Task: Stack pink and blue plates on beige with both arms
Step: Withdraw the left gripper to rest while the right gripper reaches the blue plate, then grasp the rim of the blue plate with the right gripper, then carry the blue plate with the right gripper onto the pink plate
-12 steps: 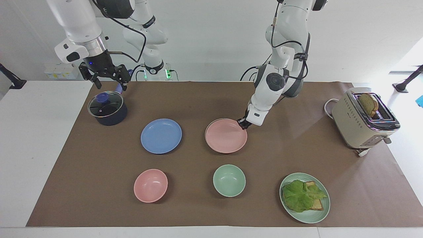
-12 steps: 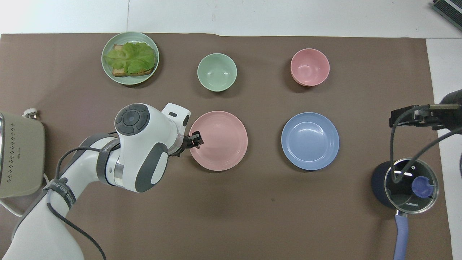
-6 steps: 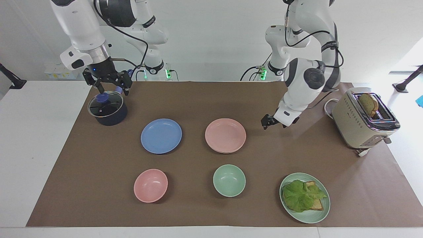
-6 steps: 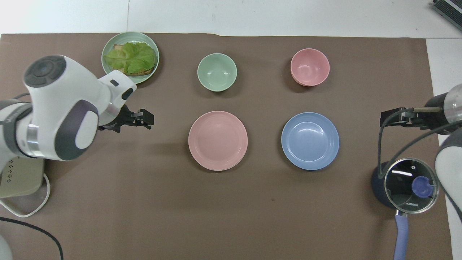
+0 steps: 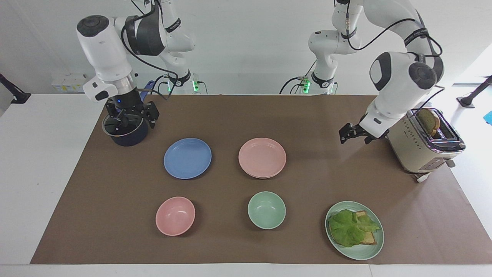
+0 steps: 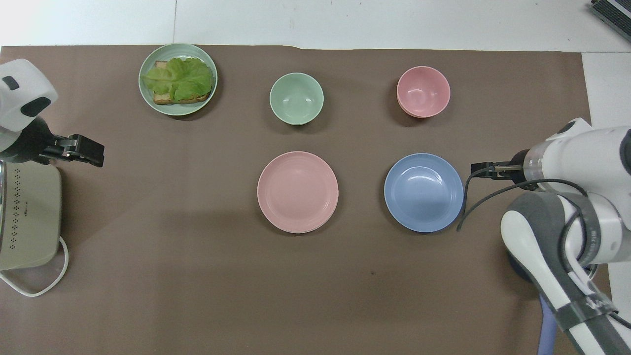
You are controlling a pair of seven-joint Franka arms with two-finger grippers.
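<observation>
We find the left hand has let go of the pink plate, now atop the beige, and withdrawn open and empty beside the toaster; the blue plate lies unstacked alongside, the right hand open over the mat beside it.

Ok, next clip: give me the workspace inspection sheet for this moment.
Surface: brown mat on a white table, lying flat.
Job's things: pink plate mid-mat, a second rim showing under it; blue plate beside it, alone, toward the right arm's end.
Clutter: pink bowl, green bowl, green plate with lettuce toast, toaster holding bread, lidded pot.
Grippers: left gripper open, over the mat beside the toaster; right gripper open, over the mat beside the blue plate.
Cables: white toaster cord looped on the mat; black cables along the arms.
Surroundings: white wall; black stands at both sides, green lights at the back.
</observation>
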